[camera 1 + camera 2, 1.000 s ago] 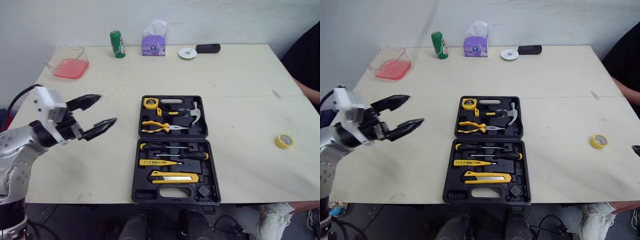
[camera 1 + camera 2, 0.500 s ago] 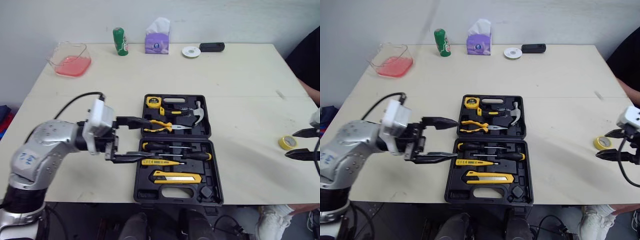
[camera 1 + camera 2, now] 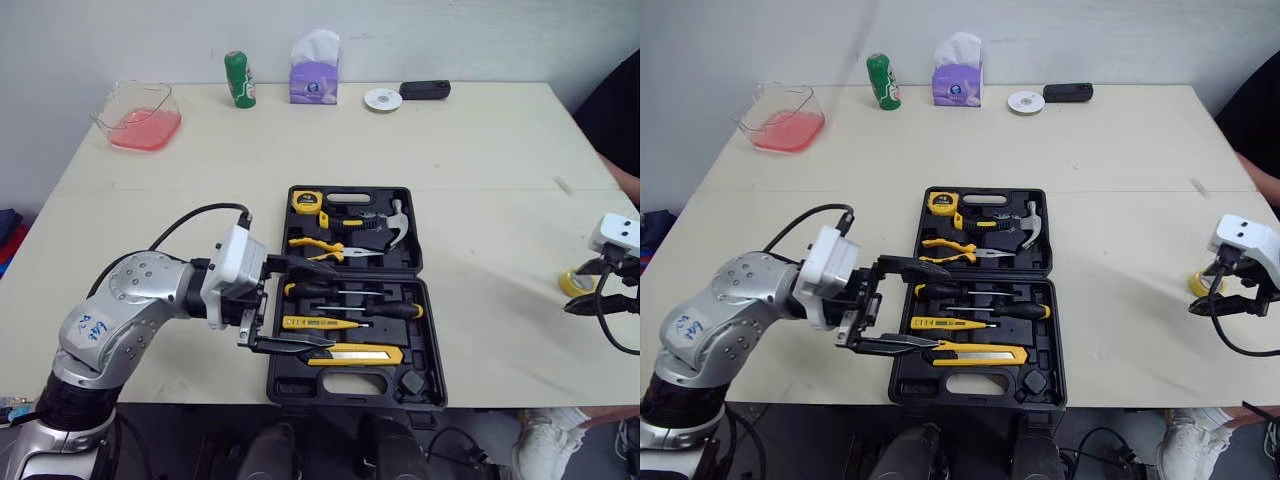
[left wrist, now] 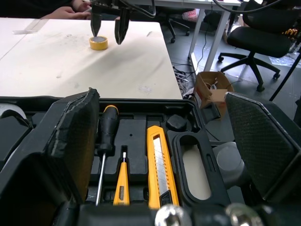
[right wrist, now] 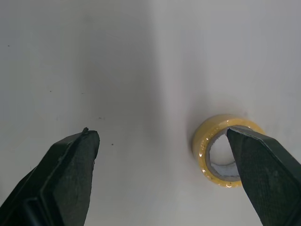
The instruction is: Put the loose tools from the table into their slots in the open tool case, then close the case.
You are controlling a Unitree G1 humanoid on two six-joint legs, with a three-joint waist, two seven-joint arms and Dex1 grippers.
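The left gripper (image 3: 330,306), spread wide, hangs low over the tool case's (image 3: 300,385) near half at the desk's front edge and could block a delivery there. Near the right edge the right gripper (image 5: 160,135), likewise unclenched, straddles the yellow tape (image 5: 202,146) off-centre; closing might knock it away. Tray (image 3: 140,115), can (image 3: 238,78) and tissues (image 3: 315,70) along the far edge obstruct nothing.

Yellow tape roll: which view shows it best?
Right wrist view: the tape roll appears large and close. Left wrist view shows it small, far off; eye views, partly hidden by the right gripper.
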